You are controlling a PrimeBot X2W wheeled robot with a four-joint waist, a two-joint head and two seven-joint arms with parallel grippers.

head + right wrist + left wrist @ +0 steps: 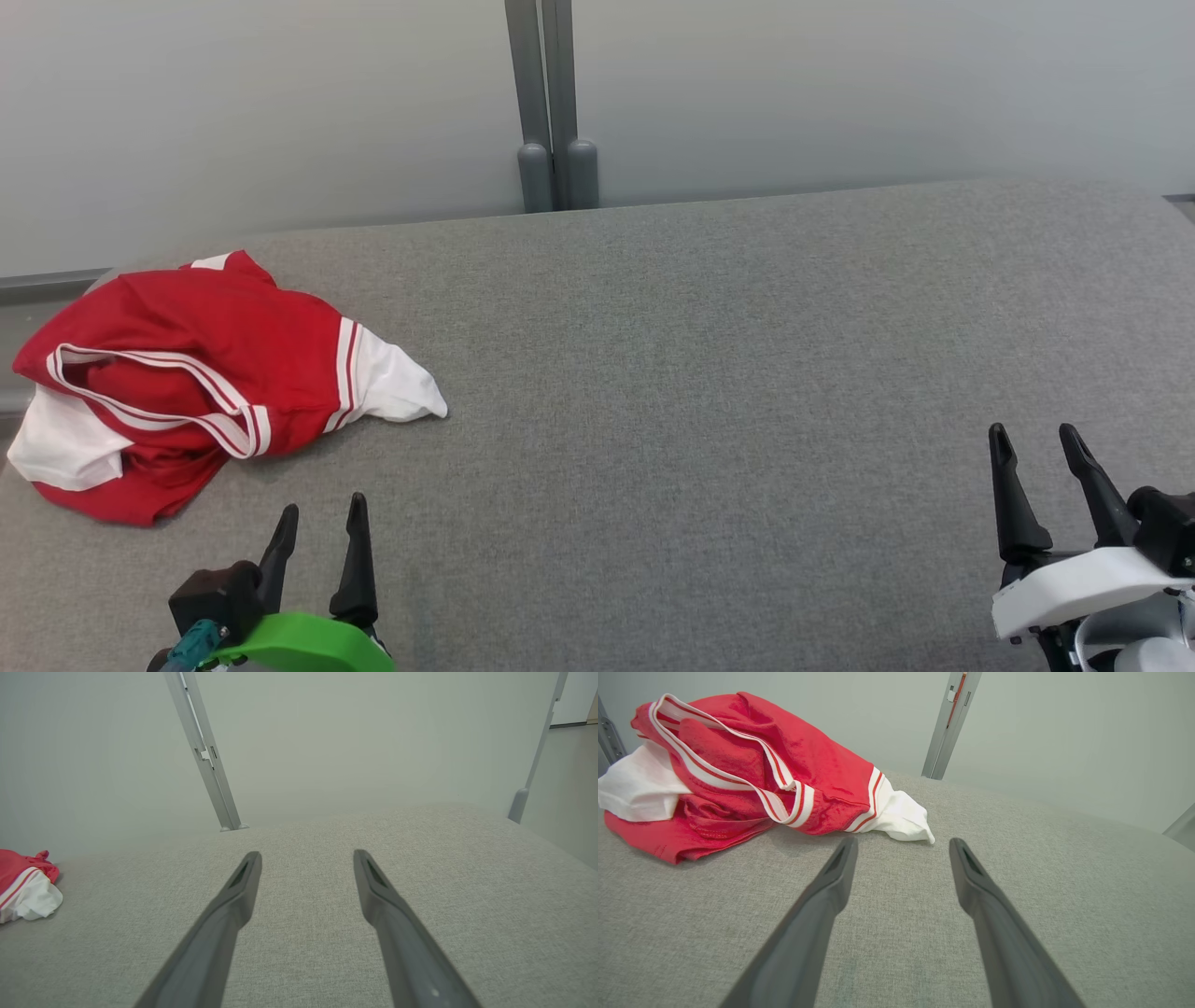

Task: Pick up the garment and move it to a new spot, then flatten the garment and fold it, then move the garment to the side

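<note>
Head view: garment (187, 364) lies crumpled at the far-left end of the grey padded surface (709, 373), with its left portion reaching that end's edge. It is red cloth with white panels and a red-and-white striped band (159, 378) around a gaping opening on top.

Handling, judged: soft, light and limp, with no stiffness to lean on. It should sag and trail once lifted, and the textured cover may drag on it. Not fragile.

Grasp candidates:
- The striped band looks thicker and stands proud of the heap, so it is likely the surest pinch.
- The white sleeve end (401, 385) is nearest the left gripper (323, 504) but lies low and thin. A pinch there may catch one layer only.

Left gripper: fingers parted, nothing between them, near the garment's front edge but not touching it. Right gripper (1033, 431): fingers also parted and empty, well apart from the garment at the lower right. Bare surface lies between them, room for a new spot.

View differences:
- Left wrist view gives the heap's relief: raised folds, the band's loop, and the sleeve end just beyond the fingertips.
- Head view gives the layout and both grippers together.
- Right wrist view catches a sliver of the garment at its far left, and a second post (537, 751) at the right.
</note>
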